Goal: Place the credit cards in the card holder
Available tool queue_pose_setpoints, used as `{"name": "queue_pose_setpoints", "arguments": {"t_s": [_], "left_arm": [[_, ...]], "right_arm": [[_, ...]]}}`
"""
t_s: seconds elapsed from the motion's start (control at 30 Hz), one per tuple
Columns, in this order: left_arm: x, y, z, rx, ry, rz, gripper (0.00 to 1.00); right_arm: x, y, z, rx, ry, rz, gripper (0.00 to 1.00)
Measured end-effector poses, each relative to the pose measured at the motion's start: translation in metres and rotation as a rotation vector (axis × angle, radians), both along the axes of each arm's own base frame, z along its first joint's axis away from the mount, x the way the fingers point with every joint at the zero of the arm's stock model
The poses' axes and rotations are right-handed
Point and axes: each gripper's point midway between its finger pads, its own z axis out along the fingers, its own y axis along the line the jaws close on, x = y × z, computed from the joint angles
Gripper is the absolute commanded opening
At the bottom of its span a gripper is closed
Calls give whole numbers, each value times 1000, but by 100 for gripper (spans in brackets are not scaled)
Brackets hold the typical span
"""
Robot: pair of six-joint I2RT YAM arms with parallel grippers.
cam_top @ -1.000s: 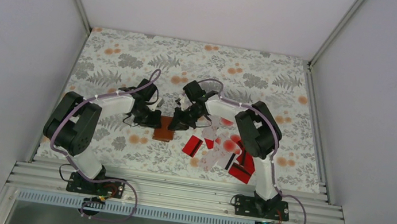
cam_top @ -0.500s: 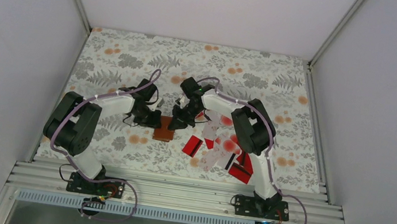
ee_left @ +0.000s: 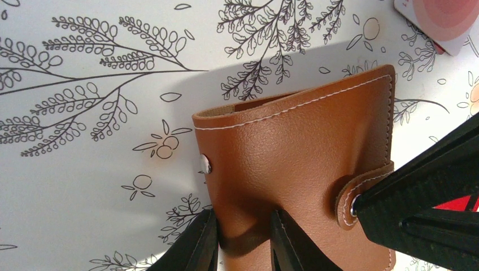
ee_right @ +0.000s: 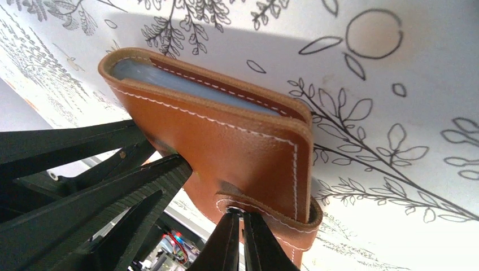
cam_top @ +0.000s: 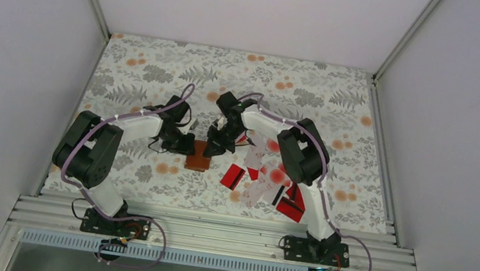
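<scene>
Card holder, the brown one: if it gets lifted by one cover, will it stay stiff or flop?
Probably flops somewhat: the card holder cover dimples where the left hand pinches it. The grained, leather-like skin likely grips well rather than slipping. Slim, with thin pockets inside, it's likely light.

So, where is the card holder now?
In the top view the card holder sits mid-table, between the left fingers and right fingers, left of the credit cards.
</scene>
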Motion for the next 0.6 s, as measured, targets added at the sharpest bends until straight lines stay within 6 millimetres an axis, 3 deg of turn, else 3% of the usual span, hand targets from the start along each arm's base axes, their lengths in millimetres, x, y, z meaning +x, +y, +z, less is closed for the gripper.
{"name": "queue_pose_setpoints", "arguments": {"t_s": [0.6], "left_arm": [[0,0,1,-6,-16,-6,27]], "right_arm": [[2,2,2,-110,47,-28,7]]}}
